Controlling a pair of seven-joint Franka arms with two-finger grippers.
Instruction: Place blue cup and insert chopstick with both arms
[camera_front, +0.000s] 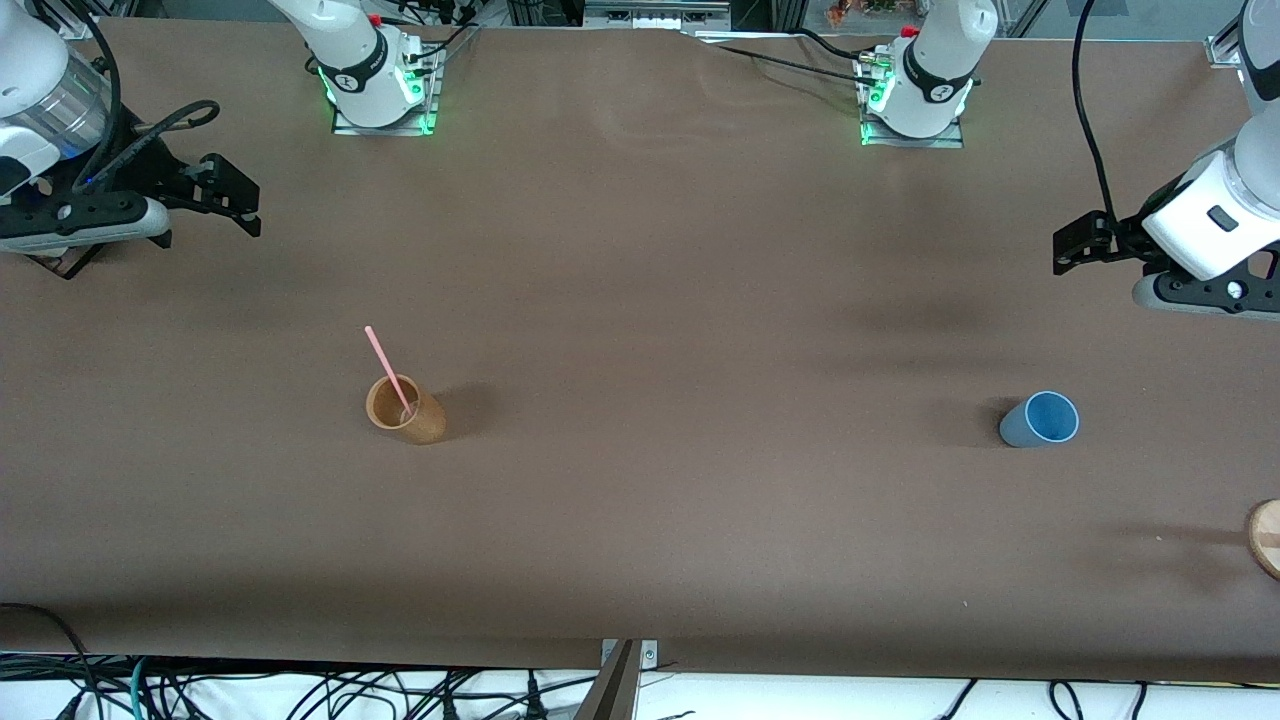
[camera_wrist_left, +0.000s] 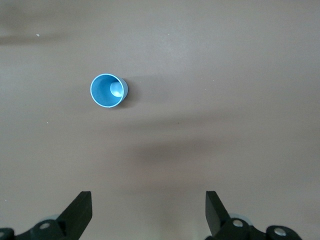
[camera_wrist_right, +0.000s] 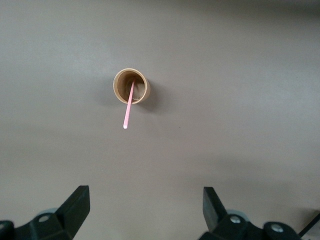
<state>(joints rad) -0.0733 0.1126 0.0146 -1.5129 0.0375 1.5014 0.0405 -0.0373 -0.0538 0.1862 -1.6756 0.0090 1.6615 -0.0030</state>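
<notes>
The blue cup (camera_front: 1040, 419) stands upright on the brown tabletop (camera_front: 640, 300) toward the left arm's end, its mouth open and nothing inside it. Well apart from it, toward the right arm's end, a tan cup (camera_front: 405, 409) stands with the pink chopstick (camera_front: 388, 367) leaning in it, the stick's upper end poking out past the rim. The left gripper (camera_front: 1068, 247) hangs in the air over the tabletop at its own end, fingers (camera_wrist_left: 80, 212) spread wide and holding nothing. The right gripper (camera_front: 235, 200) hangs likewise at its end, fingers (camera_wrist_right: 77, 207) also wide apart and bare. A round wooden disc (camera_front: 1266, 538) peeks in at the edge near the blue cup, nearer the front camera.
</notes>
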